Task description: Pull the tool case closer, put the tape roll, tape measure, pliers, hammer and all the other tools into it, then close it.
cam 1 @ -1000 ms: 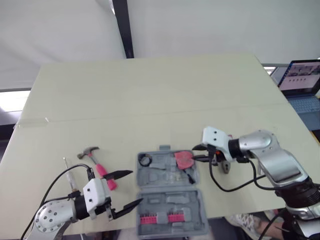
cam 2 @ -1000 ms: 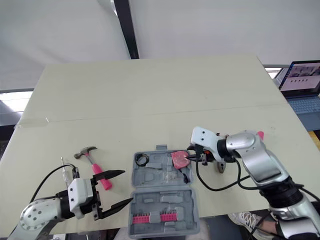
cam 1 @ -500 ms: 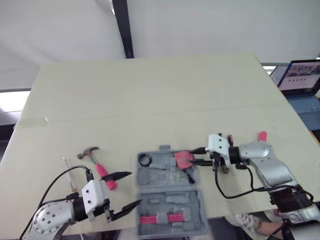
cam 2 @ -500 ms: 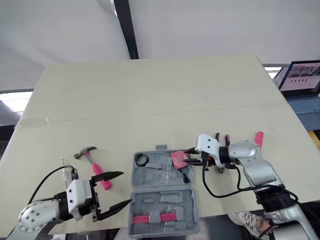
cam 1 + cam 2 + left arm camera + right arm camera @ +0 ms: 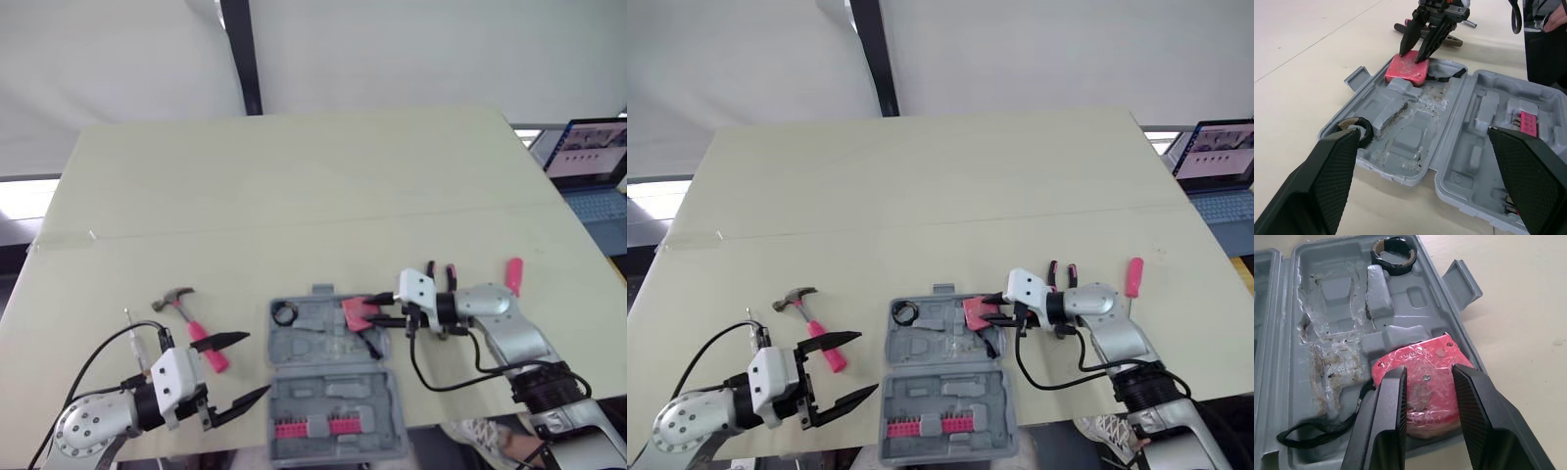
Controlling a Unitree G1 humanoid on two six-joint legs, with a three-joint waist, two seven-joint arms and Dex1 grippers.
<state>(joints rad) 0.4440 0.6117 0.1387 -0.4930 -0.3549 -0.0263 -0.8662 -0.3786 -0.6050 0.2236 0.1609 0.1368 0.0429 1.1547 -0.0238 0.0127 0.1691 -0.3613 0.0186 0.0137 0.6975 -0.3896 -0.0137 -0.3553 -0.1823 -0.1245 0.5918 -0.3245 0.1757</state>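
Note:
The grey tool case [image 5: 333, 387] lies open at the table's front edge. The black tape roll [image 5: 285, 314] and the pink tape measure [image 5: 357, 311] sit in its far half. My right gripper [image 5: 372, 309] stands slightly open, its fingertips over the tape measure [image 5: 1425, 360], one to each side of its top. The pink-handled pliers [image 5: 439, 276] lie just behind that wrist. Left of the case lies the hammer [image 5: 188, 313]. My left gripper [image 5: 257, 363] is wide open beside the case's left side, holding nothing.
A pink screwdriver [image 5: 513, 274] lies to the right of the pliers. A clear-handled screwdriver [image 5: 132, 338] lies left of the hammer. A laptop [image 5: 588, 162] sits beyond the table's right edge. A row of pink bits [image 5: 313, 428] sits in the case's near half.
My right arm has sunk lower and its gripper has come back over the tape measure, uncovering the pliers and pink screwdriver. My left gripper has slid slightly back and left.

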